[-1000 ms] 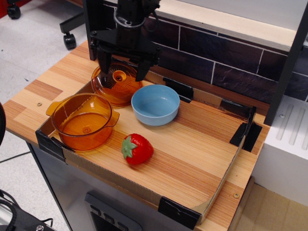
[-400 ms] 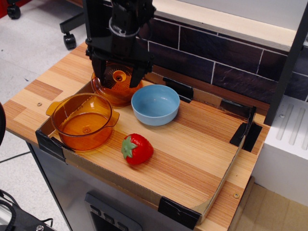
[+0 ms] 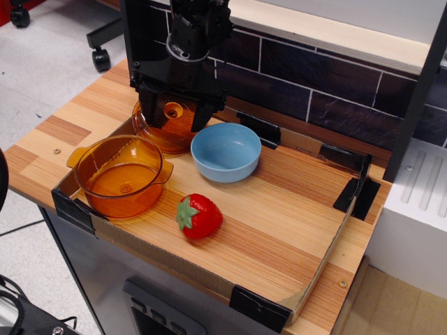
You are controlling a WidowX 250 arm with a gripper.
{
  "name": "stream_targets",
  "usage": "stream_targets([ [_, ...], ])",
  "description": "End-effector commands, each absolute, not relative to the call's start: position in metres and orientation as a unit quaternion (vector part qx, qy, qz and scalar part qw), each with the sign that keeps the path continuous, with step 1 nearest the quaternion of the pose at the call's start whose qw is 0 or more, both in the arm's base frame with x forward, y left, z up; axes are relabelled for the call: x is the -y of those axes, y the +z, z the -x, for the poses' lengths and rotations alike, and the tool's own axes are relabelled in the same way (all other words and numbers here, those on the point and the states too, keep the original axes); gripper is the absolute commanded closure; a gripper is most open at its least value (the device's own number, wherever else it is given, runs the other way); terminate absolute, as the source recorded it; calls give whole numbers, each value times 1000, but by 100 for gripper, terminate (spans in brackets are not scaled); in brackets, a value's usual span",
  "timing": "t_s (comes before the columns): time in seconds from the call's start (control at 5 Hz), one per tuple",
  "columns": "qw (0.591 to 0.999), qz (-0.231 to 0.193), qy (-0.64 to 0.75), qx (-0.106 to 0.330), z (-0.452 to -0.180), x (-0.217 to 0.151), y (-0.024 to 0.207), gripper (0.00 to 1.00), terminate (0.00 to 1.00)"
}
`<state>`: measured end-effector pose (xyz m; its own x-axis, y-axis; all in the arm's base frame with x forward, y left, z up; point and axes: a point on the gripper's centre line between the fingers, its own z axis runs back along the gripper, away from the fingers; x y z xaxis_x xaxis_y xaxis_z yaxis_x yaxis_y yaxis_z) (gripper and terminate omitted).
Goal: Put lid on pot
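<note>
the black gripper hangs over the back left of the wooden table, its two fingers spread apart, one on each side of the lid's small orange knob. the jaws are open and close on nothing; whether the fingertips touch the lid's surface cannot be told. the lid lies on the table with its knob up, amber and ribbed, partly hidden by the gripper body. just in front of it and to the left stands the pot, uncovered, with its two side handles showing; the lid's near edge sits close behind the pot's rim. a light blue bowl stands just right of the lid. a red strawberry lies nearer the front edge, apart from the pot and the bowl.
</note>
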<state>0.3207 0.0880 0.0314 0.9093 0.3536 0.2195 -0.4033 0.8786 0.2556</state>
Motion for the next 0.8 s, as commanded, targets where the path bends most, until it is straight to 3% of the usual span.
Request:
stream_targets([
  [0.0,961,-121,219,113,-329,-90,59,100,0],
  [0.2,957,-125,224,137,-330,-94,65,100,0],
  [0.6,929,-154,259,215,-338,-108,103,100,0],
])
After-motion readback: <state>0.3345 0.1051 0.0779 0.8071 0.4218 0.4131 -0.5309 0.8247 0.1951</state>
